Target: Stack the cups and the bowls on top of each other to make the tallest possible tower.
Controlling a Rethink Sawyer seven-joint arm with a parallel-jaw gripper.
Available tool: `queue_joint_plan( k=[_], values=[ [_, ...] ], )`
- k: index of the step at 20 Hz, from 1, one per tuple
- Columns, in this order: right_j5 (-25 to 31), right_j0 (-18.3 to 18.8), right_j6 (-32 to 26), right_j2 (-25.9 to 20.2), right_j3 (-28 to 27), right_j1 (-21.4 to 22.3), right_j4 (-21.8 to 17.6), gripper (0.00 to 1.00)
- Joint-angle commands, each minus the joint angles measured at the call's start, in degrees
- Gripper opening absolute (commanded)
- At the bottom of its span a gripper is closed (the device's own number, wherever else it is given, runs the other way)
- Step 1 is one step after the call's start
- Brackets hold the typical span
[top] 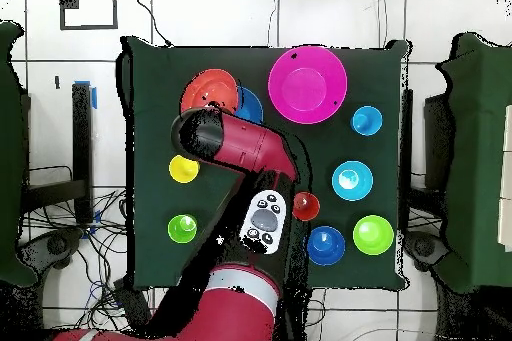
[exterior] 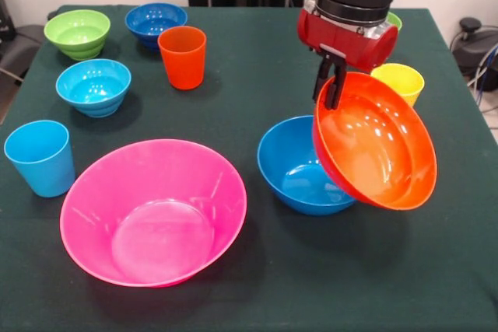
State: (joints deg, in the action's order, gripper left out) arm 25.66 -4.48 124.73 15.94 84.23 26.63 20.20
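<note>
My gripper [exterior: 330,92] is shut on the rim of the large orange bowl [exterior: 377,145]. The bowl hangs tilted, its lower edge over the right side of the large blue bowl [exterior: 296,169]. The big pink bowl [exterior: 153,211] sits apart at the front left. No nested tower shows; the three large bowls are separate. From overhead the orange bowl [top: 208,90] lies beside the blue bowl [top: 250,107] and the pink bowl [top: 307,84], and the arm hides the gripper.
The yellow cup [exterior: 398,82] stands right of the gripper, and the green cup [exterior: 394,19] is partly hidden behind it. The orange cup [exterior: 182,56], the light blue cup [exterior: 39,157] and the small green [exterior: 78,33], dark blue [exterior: 156,21] and light blue [exterior: 93,87] bowls stand at the left.
</note>
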Motion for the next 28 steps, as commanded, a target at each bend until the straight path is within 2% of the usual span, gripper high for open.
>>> queue_joint_plan(
  k=[1,9,12,15,19,23,28],
  values=[
    [0.82,1.16,4.73,-7.06,2.70,0.21,-0.77,0.00],
    [10.61,1.51,3.90,-6.57,2.96,6.11,-0.38,0.00],
    [9.43,2.11,3.11,-7.18,4.27,6.66,-0.53,0.00],
    [5.25,2.81,2.70,-8.28,5.28,5.22,-0.90,0.00],
    [2.68,3.14,2.69,-8.43,4.01,2.97,-1.77,0.00],
    [2.88,3.46,2.45,-8.49,2.02,1.47,-2.20,0.00],
    [3.42,4.29,1.11,-9.65,5.38,3.95,-2.56,0.00]
  ],
)
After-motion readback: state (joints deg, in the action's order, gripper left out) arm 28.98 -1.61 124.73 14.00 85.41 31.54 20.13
